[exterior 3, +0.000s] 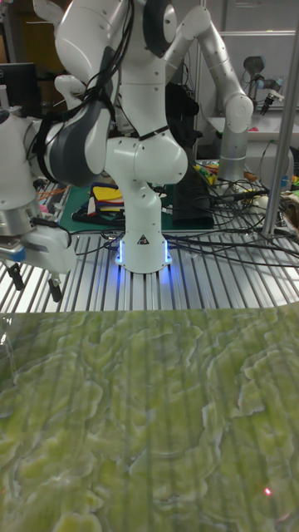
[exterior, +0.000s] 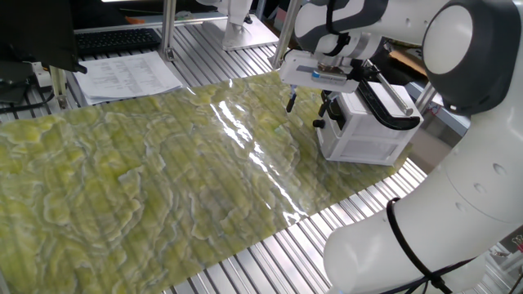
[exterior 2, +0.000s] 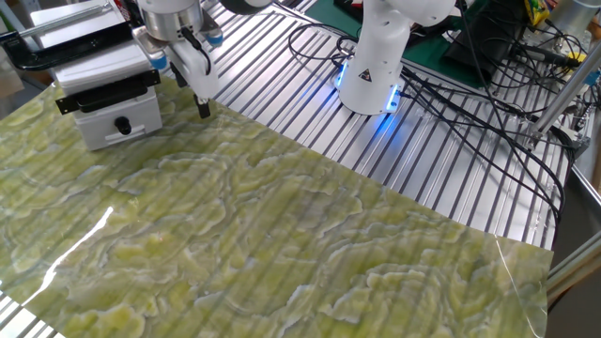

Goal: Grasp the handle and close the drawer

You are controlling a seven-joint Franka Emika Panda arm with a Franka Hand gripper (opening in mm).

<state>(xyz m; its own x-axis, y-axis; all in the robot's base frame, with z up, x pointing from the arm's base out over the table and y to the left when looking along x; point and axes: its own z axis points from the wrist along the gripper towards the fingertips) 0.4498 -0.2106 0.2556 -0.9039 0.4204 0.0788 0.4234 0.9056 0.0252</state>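
Note:
A small white cabinet (exterior: pixel 368 135) (exterior 2: pixel 103 70) stands at the edge of the green mat, with a big black clamp (exterior: pixel 384 106) on top. The drawer (exterior 2: pixel 117 127) is its lower white front, and the handle (exterior: pixel 319 123) (exterior 2: pixel 122 125) shows as a small black pull on that front. How far out the drawer stands is unclear. My gripper (exterior: pixel 309 104) (exterior 2: pixel 180 86) (exterior 3: pixel 35 284) hangs just above and in front of the handle, open, with nothing between its fingers. One fingertip (exterior 2: pixel 202 107) points down beside the cabinet's corner.
The green patterned mat (exterior: pixel 147 180) covers most of the slatted metal table. Papers (exterior: pixel 131 75) and a keyboard (exterior: pixel 118 38) lie at the back. The arm's base (exterior 2: pixel 374 70) glows blue, with cables (exterior 2: pixel 470 103) beside it. A metal post (exterior: pixel 167 28) stands behind the mat.

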